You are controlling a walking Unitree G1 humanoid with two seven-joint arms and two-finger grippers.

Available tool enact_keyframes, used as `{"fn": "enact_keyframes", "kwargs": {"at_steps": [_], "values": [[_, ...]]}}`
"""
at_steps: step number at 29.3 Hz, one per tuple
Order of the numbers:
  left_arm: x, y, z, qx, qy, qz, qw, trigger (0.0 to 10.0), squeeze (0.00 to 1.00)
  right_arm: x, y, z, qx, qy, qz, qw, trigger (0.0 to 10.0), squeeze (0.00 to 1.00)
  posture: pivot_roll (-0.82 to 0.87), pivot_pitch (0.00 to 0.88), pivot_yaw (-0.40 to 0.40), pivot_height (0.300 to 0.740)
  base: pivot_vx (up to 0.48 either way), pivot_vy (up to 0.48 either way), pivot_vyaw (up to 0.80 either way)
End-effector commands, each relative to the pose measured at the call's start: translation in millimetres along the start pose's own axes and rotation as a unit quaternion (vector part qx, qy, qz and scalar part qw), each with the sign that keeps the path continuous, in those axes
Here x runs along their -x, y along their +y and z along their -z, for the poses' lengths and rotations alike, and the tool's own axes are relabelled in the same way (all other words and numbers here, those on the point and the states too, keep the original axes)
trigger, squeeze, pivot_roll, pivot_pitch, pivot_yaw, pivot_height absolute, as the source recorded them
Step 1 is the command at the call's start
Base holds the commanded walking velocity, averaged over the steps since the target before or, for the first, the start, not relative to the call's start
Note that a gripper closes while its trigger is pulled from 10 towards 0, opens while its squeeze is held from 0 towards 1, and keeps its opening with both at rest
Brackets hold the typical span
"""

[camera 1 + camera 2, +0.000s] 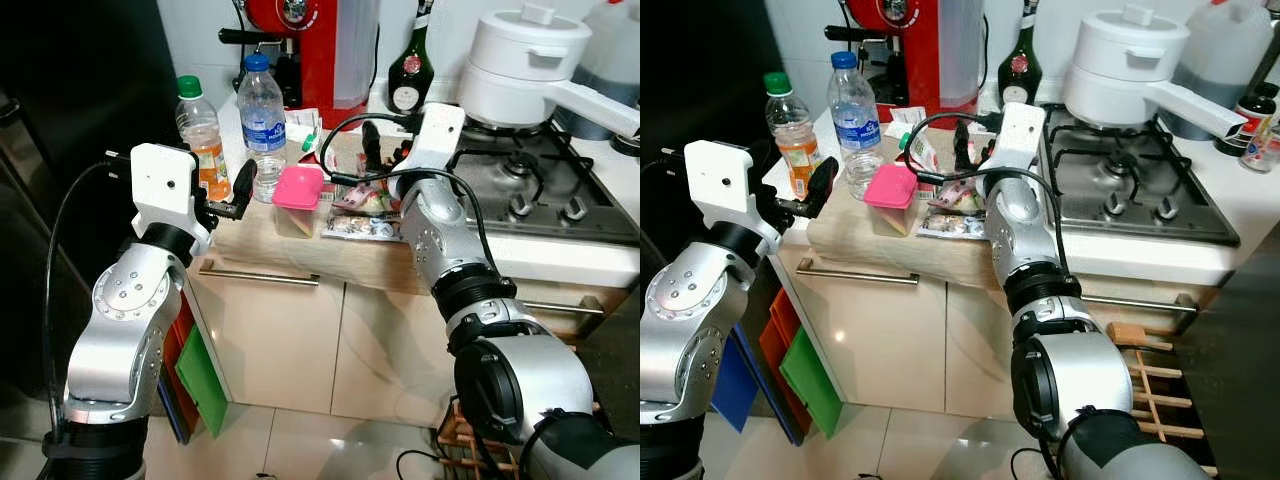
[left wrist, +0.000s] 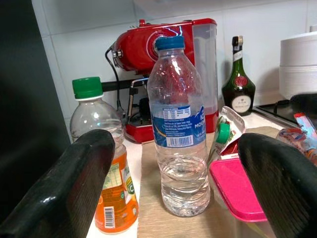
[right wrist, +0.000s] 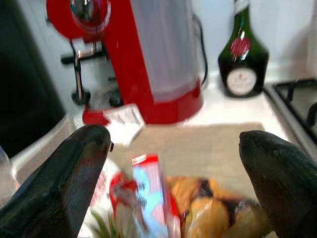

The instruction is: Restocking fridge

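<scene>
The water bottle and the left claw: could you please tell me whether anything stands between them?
No, the stretch is bare. In the left wrist view the open left claw faces the water bottle, with only wooden board between.

Two silver arms reach forward.
The left gripper (image 2: 173, 198) has its black fingers (image 2: 64, 188) spread wide. The right gripper (image 3: 178, 188) is spread wide too, arm bent.

I see even bright indoor light, dark fridge side (image 1: 70, 90) in shade, glare on floor tiles (image 1: 330, 440), right wrist view softly blurred.
</scene>
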State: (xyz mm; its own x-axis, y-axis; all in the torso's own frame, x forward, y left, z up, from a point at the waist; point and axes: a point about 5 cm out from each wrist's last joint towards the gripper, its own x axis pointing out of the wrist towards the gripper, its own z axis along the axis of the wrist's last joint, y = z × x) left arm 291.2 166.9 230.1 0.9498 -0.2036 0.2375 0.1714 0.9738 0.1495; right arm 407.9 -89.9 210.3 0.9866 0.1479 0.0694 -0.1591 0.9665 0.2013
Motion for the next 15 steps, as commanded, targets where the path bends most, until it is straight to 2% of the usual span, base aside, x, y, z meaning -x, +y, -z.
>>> {"fn": "enact_keyframes", "kwargs": {"at_steps": [1,3,5,6,7,8,9,10,15], "values": [[-0.2,-1.3,1,0.001,0.009,0.010,1.000,10.0,0.00,0.6,1.3,-5,0.017,0.007,-0.006,1.000,10.0,0.00,0.08,0.000,0.024,0.740,0.000,0.000,0.00],[0.9,-3.4,2,0.005,0.013,0.016,1.000,10.0,0.00,2.3,2.8,-4,0.023,0.018,-0.015,0.999,10.0,0.00,0.08,0.000,0.019,0.740,0.000,0.000,0.00],[2.8,-10.2,7,0.016,0.022,0.029,0.999,10.0,0.00,5.2,-0.5,3,-0.003,0.058,-0.032,0.998,10.0,0.00,0.06,0.000,0.012,0.740,0.000,0.000,0.00],[2.8,-10.2,7,0.016,0.022,0.029,0.999,10.0,0.00,5.2,-0.5,3,-0.003,0.058,-0.032,0.998,10.0,0.00,0.06,0.000,0.012,0.740,0.000,0.000,0.00],[2.8,-13.0,9,0.017,0.025,0.033,0.999,10.0,0.00,5.4,-4.6,9,-0.023,0.081,-0.033,0.996,10.0,0.00,0.06,0.000,0.008,0.740,0.000,0.000,0.00],[2.8,-13.0,9,0.017,0.025,0.033,0.999,10.0,0.00,5.4,-4.6,9,-0.023,0.081,-0.033,0.996,10.0,0.00,0.06,0.000,0.008,0.740,0.000,0.000,0.00],[2.8,-16.1,9,0.020,0.025,0.039,0.999,10.0,0.00,7.0,-8.8,18,-0.061,0.123,-0.041,0.990,10.0,0.00,0.06,0.000,-0.003,0.740,0.000,0.000,0.00],[3.0,-16.6,9,0.020,0.025,0.041,0.999,10.0,0.00,7.9,-9.0,20,-0.070,0.134,-0.044,0.987,10.0,0.00,0.06,0.000,-0.003,0.740,0.000,0.000,0.00],[5.9,-19.2,8,0.021,0.024,0.044,0.999,10.0,0.00,17.3,-15.7,23,-0.069,0.177,-0.054,0.980,10.0,0.00,0.06,0.000,-0.030,0.740,0.000,0.000,0.00]]}}
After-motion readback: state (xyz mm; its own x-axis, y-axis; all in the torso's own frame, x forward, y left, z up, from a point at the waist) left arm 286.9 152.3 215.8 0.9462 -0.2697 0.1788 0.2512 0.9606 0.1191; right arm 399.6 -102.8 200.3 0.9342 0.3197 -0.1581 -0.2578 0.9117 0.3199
